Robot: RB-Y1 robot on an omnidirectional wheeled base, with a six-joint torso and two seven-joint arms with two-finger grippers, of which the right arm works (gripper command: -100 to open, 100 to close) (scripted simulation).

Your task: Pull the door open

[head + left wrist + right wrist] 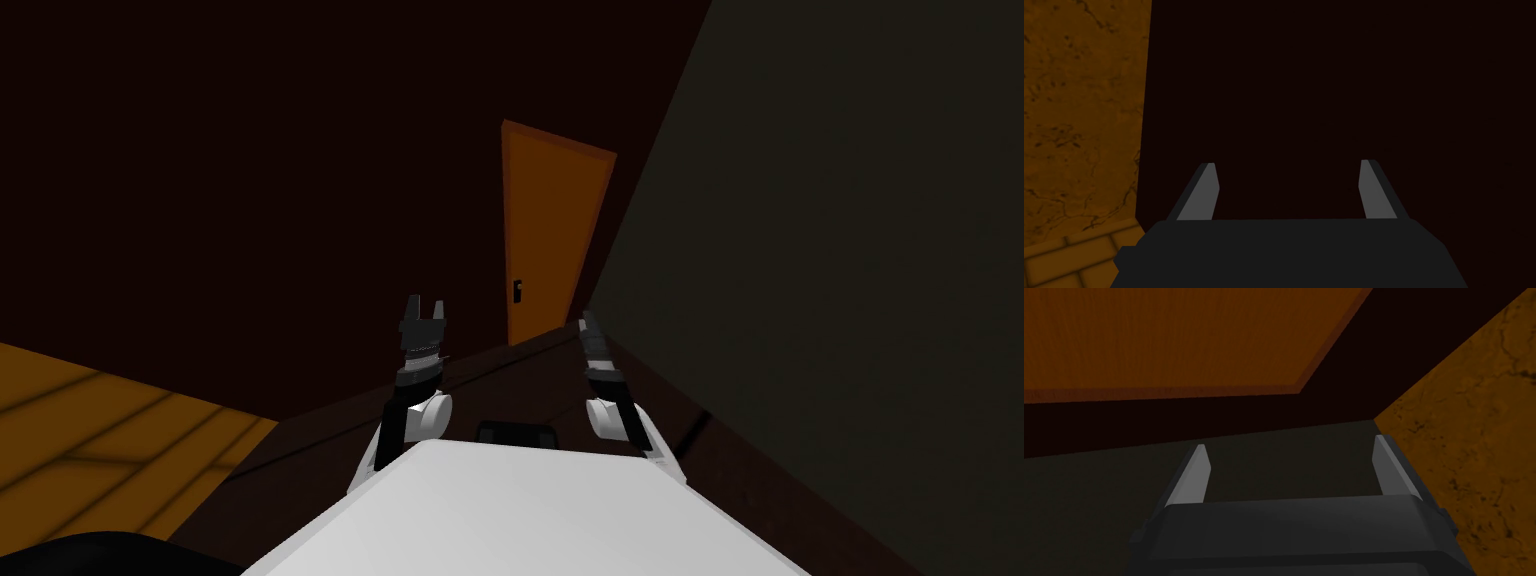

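Just above the chest tip, left of centre: left gripper (424, 306), fingers spread, nothing between. To its right: right gripper (587, 324), likewise spread and empty. Well beyond both, right of centre in the head frame: orange door (555, 230), apparently shut, set in a dark wall. Low on its left edge: small dark handle (517, 291). Probably rigid and fairly heavy, hinged at the opposite edge. Best taken by pinching the handle, likely smooth and slippery, then drawn back steadily.

Shut orange door (545, 240), dark handle (517, 291)
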